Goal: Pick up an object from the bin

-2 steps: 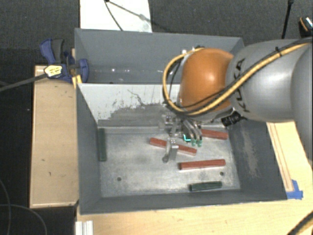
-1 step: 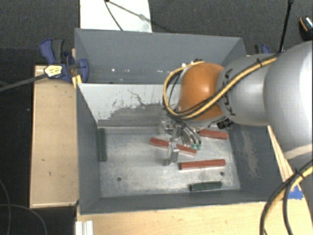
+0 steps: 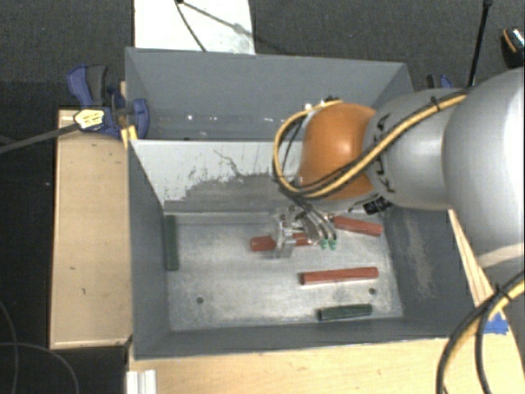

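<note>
The gripper (image 3: pixel 302 236) hangs low in the middle of the bin (image 3: pixel 246 89), close above the floor, under the orange cover (image 3: pixel 332 150) of the wrist. The nearest thing to it is a short red-brown stick (image 3: pixel 262 243). This stick lies flat with its long axis almost across the picture, from left to right. Its left end shows free to the left of the gripper, and its right end shows again to the right of the gripper's metal parts, so the gripper stands over about the middle of the stick. Whether the gripper is apart or together I cannot tell, because the wrist and the cables hide this place, and I also cannot say that the stick is held. In my judgement the coming move depends on this relation: the gripper should close across the short side of the stick, about at the middle of it. Another red stick (image 3: pixel 361 226) lies just beside the gripper on the right. A long red-brown bar (image 3: pixel 338 277) lies near, in front of it, and a dark green bar (image 3: pixel 344 311) lies further to the front. Both are parallel to the short stick. A second green bar (image 3: pixel 170 242) lies well apart, along the left wall.
</note>
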You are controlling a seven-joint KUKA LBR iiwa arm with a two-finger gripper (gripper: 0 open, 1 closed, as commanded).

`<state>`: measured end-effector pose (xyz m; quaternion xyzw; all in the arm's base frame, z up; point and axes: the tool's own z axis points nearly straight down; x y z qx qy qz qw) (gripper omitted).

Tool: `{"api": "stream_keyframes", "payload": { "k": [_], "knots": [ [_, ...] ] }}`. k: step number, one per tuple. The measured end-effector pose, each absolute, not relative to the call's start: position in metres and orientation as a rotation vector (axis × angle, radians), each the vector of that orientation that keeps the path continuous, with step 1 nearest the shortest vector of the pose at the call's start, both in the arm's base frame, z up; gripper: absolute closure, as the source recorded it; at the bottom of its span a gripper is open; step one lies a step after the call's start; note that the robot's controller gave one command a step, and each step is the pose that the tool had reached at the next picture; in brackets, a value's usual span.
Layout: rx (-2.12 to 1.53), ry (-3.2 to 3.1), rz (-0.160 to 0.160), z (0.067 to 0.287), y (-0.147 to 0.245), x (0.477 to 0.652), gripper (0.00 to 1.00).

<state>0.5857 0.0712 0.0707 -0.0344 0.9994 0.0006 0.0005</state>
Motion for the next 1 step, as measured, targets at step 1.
{"api": "stream_keyframes", "payload": {
  "k": [1],
  "knots": [
    [-0.114,3.128,0.003,0.2199,0.0838,0.5767,1.00]
  ]
}}
